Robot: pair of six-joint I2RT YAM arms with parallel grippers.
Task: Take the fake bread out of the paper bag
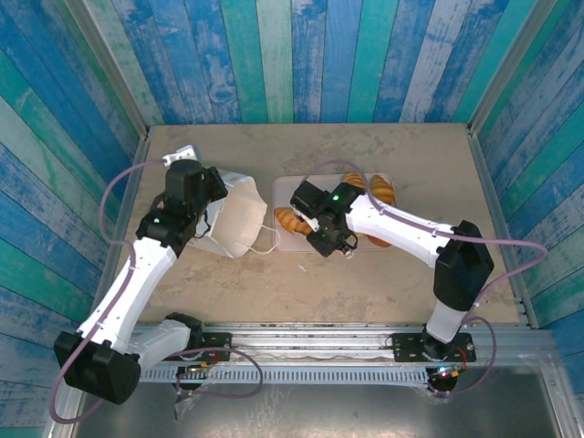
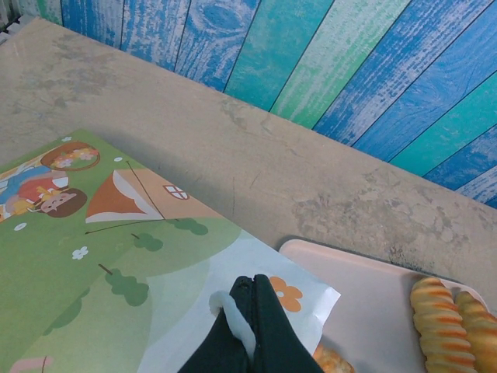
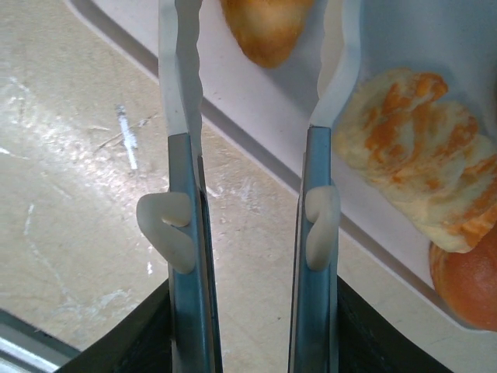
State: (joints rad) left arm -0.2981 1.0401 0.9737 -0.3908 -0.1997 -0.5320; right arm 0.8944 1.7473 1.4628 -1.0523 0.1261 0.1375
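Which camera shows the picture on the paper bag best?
The left wrist view: the paper bag is close, its green printed scene clear. The top external view shows the bag small and mostly white.

Your left pincer (image 1: 208, 220) meets the white paper bag (image 1: 239, 217), which lies on the tabletop (image 1: 392, 292) just beside the pale pink tray (image 1: 285, 189). Your right pincer (image 1: 338, 244) hangs over the tray's near edge, with fake bread (image 1: 293, 219) resting on either side.
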